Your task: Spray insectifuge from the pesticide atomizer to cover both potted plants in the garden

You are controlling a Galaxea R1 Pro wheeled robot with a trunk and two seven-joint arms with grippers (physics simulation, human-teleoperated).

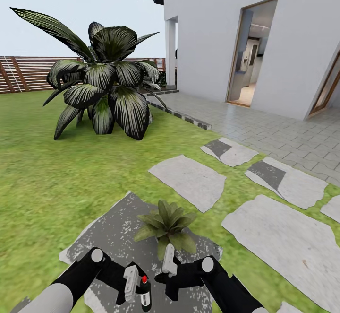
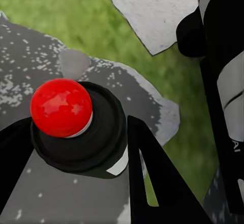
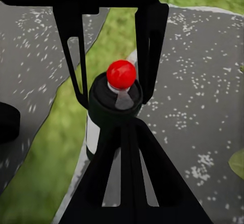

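The left gripper (image 1: 133, 280) has its jaws closed on the upright pesticide atomizer (image 1: 145, 295), red knob on top. One potted plant (image 1: 166, 225) sits just ahead on the stone slab (image 1: 113, 232). The right gripper (image 1: 169, 268) hovers beside, jaws seemingly closed and empty.

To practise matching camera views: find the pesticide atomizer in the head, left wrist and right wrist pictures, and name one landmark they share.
Head view: the pesticide atomizer stands at the bottom edge, in the left gripper.
Left wrist view: its red-topped cap fills the lower left, between dark fingers.
Right wrist view: centre, red knob up.
Shared landmark: the speckled grey stepping stone beneath it.
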